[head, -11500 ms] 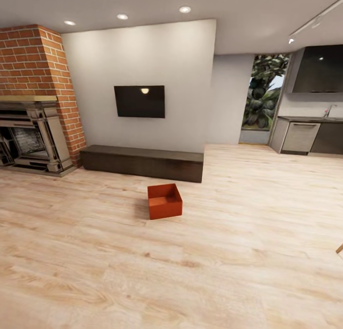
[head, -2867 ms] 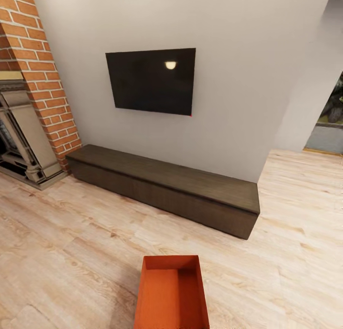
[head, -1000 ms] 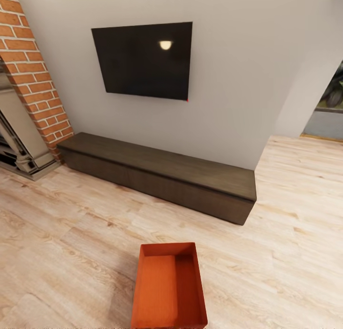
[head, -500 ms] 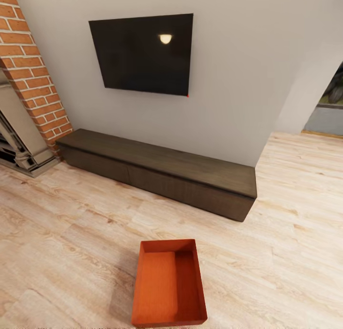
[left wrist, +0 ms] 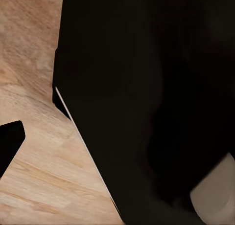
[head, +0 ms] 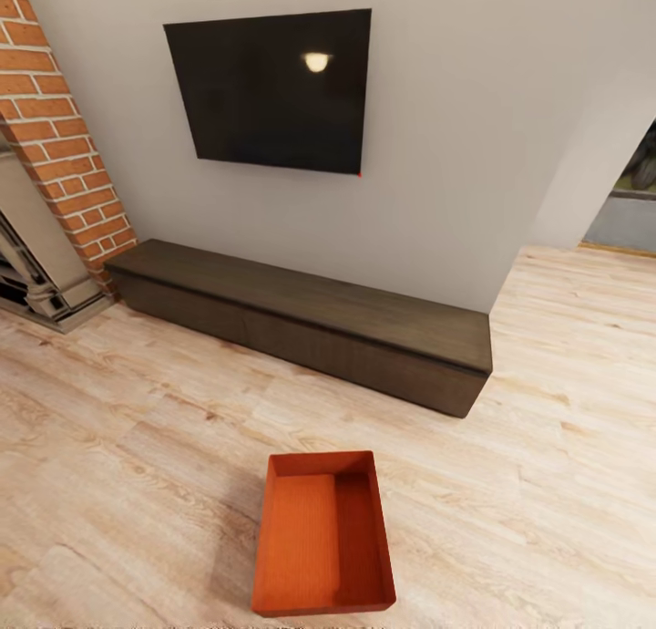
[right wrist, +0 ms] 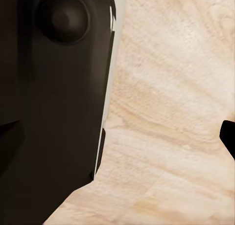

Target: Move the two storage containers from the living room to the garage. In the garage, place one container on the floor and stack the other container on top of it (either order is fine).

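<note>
We stand close over the bin (head: 323, 533) on wood floor (head: 547, 483), finger state we cannot tell, and rolling nearer may push it.

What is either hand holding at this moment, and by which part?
Nothing, as far as shown: the storage container sits untouched on the wood floor.
</note>
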You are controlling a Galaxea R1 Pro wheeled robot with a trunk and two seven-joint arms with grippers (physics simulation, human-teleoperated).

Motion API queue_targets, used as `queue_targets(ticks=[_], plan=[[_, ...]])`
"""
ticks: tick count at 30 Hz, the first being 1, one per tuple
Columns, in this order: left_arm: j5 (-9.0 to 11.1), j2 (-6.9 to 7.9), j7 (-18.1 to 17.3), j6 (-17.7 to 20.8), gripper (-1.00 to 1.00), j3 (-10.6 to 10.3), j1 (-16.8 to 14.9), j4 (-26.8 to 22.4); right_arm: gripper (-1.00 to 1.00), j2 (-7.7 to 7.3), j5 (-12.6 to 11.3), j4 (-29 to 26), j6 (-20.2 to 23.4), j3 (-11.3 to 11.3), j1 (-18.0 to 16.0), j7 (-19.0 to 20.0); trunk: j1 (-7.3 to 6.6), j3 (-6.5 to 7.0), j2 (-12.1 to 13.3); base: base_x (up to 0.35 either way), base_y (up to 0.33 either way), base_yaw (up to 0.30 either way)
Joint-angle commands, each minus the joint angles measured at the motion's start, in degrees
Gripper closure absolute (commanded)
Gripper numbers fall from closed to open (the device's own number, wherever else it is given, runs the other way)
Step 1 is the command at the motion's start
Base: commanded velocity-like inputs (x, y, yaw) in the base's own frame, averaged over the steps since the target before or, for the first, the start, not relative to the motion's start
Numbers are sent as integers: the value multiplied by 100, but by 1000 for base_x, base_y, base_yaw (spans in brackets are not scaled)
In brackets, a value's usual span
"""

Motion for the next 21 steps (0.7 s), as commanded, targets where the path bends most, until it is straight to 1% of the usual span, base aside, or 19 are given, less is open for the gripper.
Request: queue_targets(ticks=[1, 21], plan=[[26, -1, 2, -11, -100, -4, -1, -1, -100, 2, -22, 17, -30, 47, -7, -17, 0, -13, -2, 0, 0, 0], [22, -1, 4, -11, -100, -5, -1, -1, -100, 1, -57, 10, -39, 38, -7, -23, 0, -200, -2, 0, 0, 0]])
